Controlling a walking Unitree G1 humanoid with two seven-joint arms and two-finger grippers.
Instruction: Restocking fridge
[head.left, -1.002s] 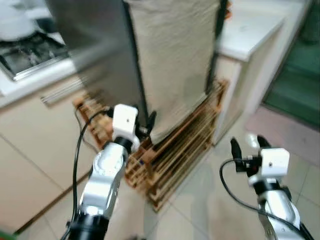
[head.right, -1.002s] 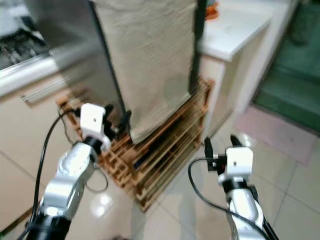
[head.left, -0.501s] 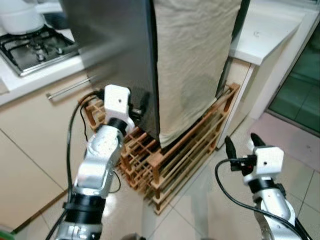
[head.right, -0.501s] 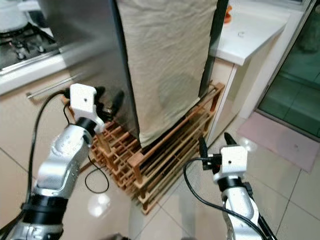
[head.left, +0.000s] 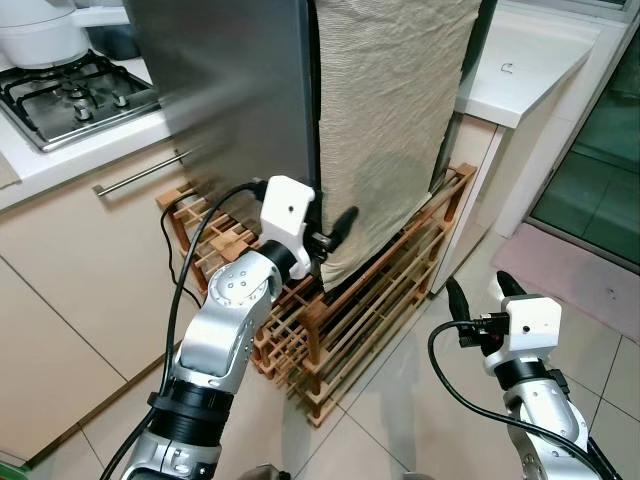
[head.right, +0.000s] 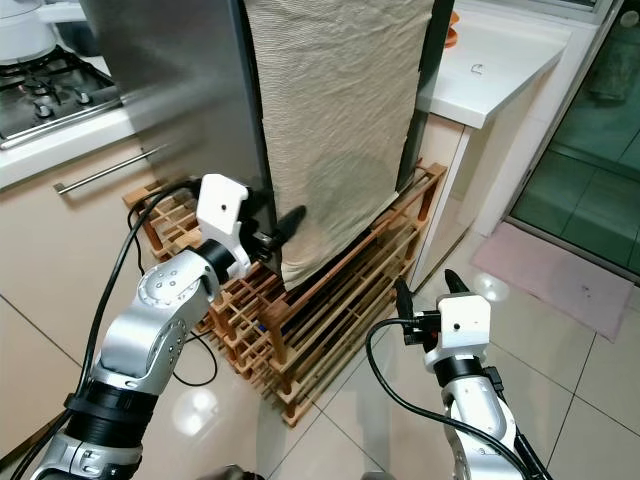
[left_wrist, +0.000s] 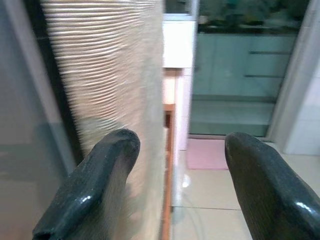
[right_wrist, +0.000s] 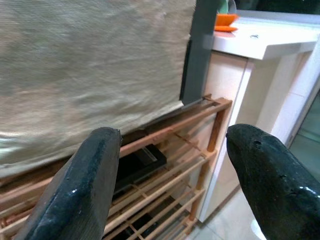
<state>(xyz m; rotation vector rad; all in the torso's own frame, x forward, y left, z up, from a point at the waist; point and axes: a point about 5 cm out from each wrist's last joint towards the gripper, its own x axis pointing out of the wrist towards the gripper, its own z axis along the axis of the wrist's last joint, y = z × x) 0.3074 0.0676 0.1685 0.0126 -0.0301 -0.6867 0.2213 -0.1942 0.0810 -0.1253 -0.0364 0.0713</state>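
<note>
Fridge (head.left: 235, 90) is standing centre frame, steel side panel facing the stove side, its front draped in a beige cloth (head.left: 385, 120) that is hanging down to the top of a wooden rack (head.left: 380, 290). A dark vertical edge is showing at the cloth's far side, next to the white counter (head.left: 520, 70). Fridge door is looking closed; no food items are showing in either gripper.

Left gripper (head.left: 335, 228) is sitting at the fridge's front corner, at the seam between the steel panel and the cloth, near the cloth's lower part. Fingers (left_wrist: 95, 190) are spread wide, holding nothing; in the left wrist view one finger is lying against the cloth, the other is out in open air. Actual contact with the cloth: cannot tell.

Right gripper (head.right: 425, 290) is hanging low over the tiled floor (head.right: 560, 360), well apart from the fridge, pointing toward the rack. Fingers (right_wrist: 90, 175) are wide apart and holding nothing. Right wrist view is looking at the cloth's bottom edge, the rack slats and a dark flat object (right_wrist: 140, 162) lying on a rack shelf.

Outward: gas hob (head.left: 70, 95) with a white pot (head.left: 40, 30) is sitting on the counter to the robot's left, drawer handle (head.left: 140, 172) below it. Something orange (head.right: 455, 20) is sitting on the white counter behind the fridge. Pink mat (head.right: 560, 275) is lying by the glass door on the right.
</note>
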